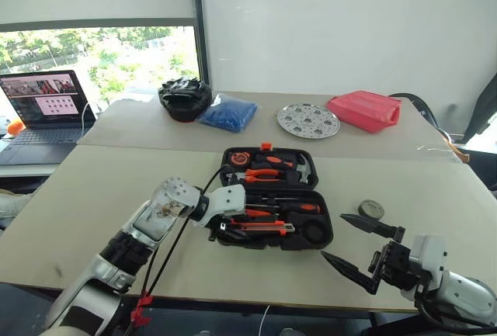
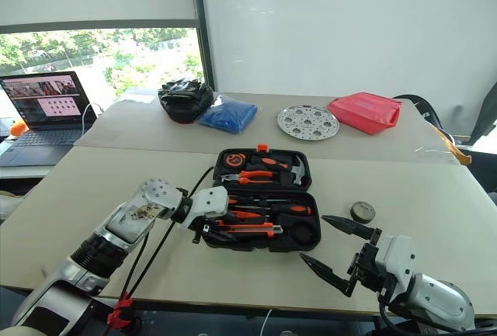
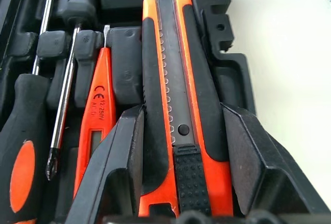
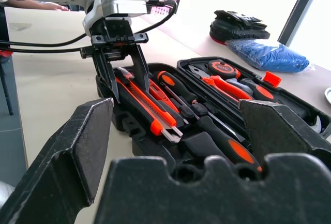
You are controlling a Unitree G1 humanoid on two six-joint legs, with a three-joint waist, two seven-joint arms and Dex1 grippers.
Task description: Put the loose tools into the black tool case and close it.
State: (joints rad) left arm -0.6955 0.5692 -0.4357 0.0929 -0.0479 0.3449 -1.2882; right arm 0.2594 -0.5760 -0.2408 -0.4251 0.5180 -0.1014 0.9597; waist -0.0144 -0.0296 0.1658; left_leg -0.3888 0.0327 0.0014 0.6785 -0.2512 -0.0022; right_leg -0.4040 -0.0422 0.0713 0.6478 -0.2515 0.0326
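The black tool case (image 1: 327,237) lies open in the middle of the near table. Its front half holds screwdrivers (image 1: 289,207) and a small orange tester (image 3: 95,115). The orange-black utility knife (image 3: 170,79) lies along the case's front edge. My left gripper (image 1: 220,230) reaches down at the front left corner, its two fingers pressed to the sides of the knife's handle end. A small dark tape roll (image 1: 371,210) sits on the table just right of the case. My right gripper (image 1: 332,237) hovers open near the front right of the case, holding nothing.
The case's rear half holds pliers (image 1: 262,173), a tape measure and a hammer. On the far table are a black fabric heap (image 1: 185,97), a blue bag (image 1: 227,112), a perforated metal disc (image 1: 308,119) and a red pouch (image 1: 363,109). A laptop (image 1: 43,107) stands far left.
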